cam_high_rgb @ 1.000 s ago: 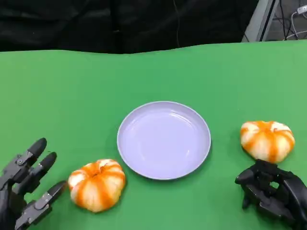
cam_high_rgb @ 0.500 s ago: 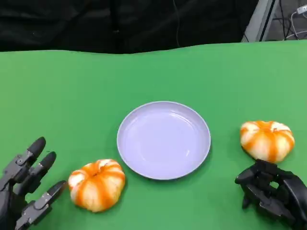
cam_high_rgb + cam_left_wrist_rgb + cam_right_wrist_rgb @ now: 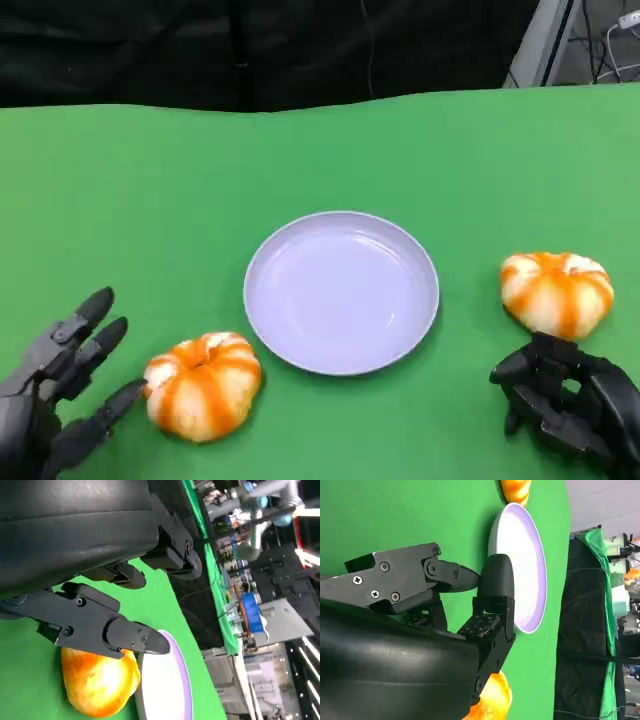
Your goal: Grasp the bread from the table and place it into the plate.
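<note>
The robot gets ready to pick up bread and put it in the plate.

The green desk [image 3: 150, 200] holds everything, so both hands can reach. The plate [image 3: 342, 292] sits in the middle with nothing in it, between two round orange-and-white breads, likely so either one has a short trip. The left bread [image 3: 202, 385] lies on the desk just beside the plate's near left edge. The right bread [image 3: 557, 292] lies on the desk, off to the plate's right side. The left hand [image 3: 55, 400] is low by the left bread, and its fingers [image 3: 95, 340] are spread wide and point at it, holding nothing; it looks set to grab. The right hand [image 3: 565, 405] rests just below the right bread with its fingers curled in on nothing.
</note>
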